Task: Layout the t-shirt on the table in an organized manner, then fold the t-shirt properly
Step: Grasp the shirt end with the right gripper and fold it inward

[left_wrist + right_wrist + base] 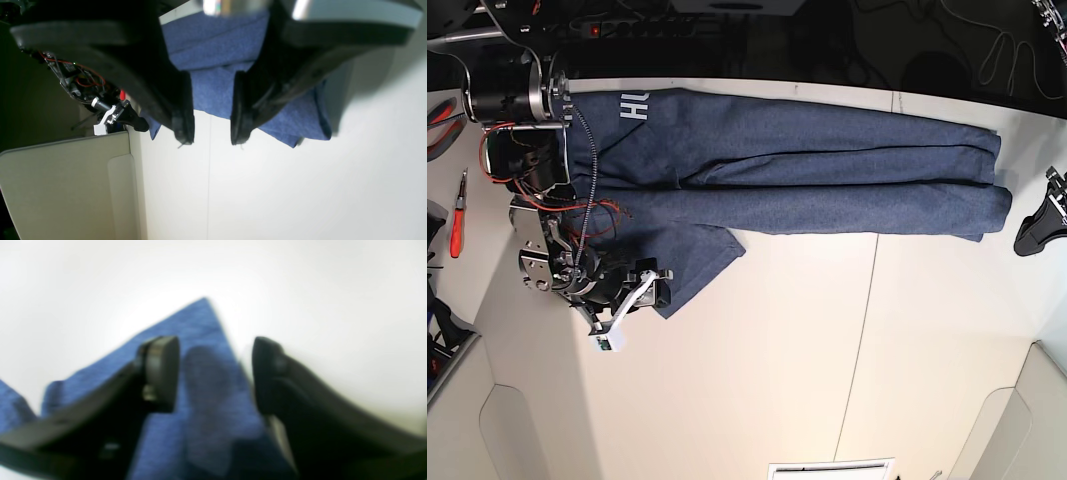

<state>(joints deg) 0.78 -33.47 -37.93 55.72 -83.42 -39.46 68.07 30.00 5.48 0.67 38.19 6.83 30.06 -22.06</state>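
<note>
Navy t-shirt in a long folded band across the far white table, one sleeve loose.

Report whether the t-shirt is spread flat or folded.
Partly folded: the t-shirt lies as a long band across the table, sides lapped lengthwise, one sleeve still out.

Black curved fingers, red wiring, white wrist mount

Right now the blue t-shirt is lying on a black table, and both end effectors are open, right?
Not quite: the table is white, not black, as the base view shows. The blue t-shirt does lie on it, and the left end effector and right end effector are open.
</note>
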